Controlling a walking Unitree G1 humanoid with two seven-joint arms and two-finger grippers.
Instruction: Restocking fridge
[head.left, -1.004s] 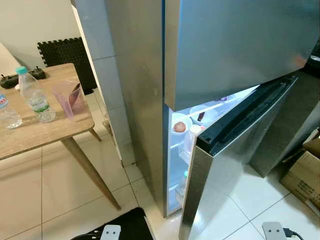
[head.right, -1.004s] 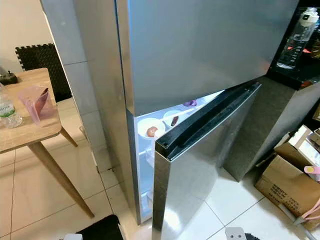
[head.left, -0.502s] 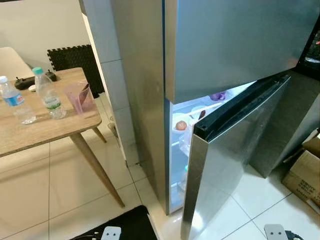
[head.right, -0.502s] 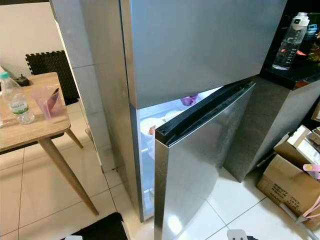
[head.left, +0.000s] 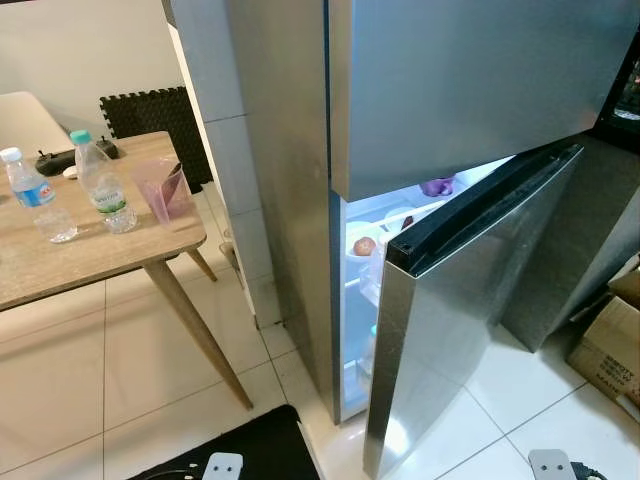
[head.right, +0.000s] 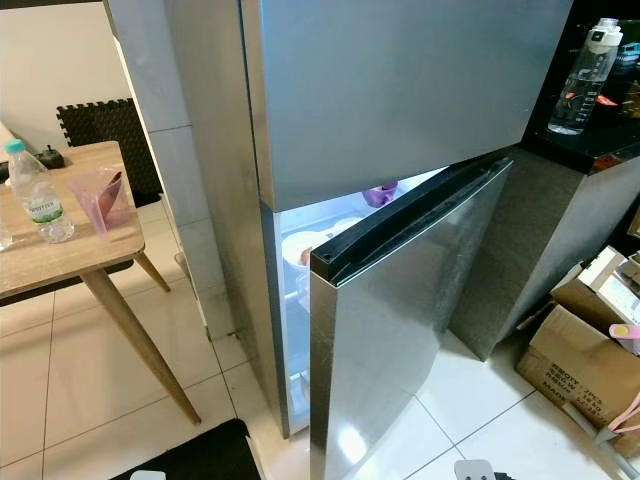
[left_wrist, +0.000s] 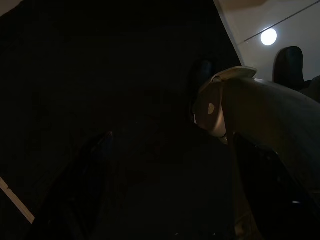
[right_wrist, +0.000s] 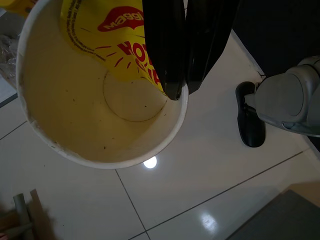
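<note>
Right gripper (right_wrist: 181, 90) is pinched onto the rim of an empty noodle cup (right_wrist: 90, 105), floor tiles below it. Left gripper's too dark, can't tell. Fridge (head.left: 450, 100) door's ajar.

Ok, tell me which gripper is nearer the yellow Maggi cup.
Right. The right gripper is clamped on the rim of the Maggi cup, holding it above the floor tiles. The left gripper hangs idle in the dark, apart from the cup.
</note>
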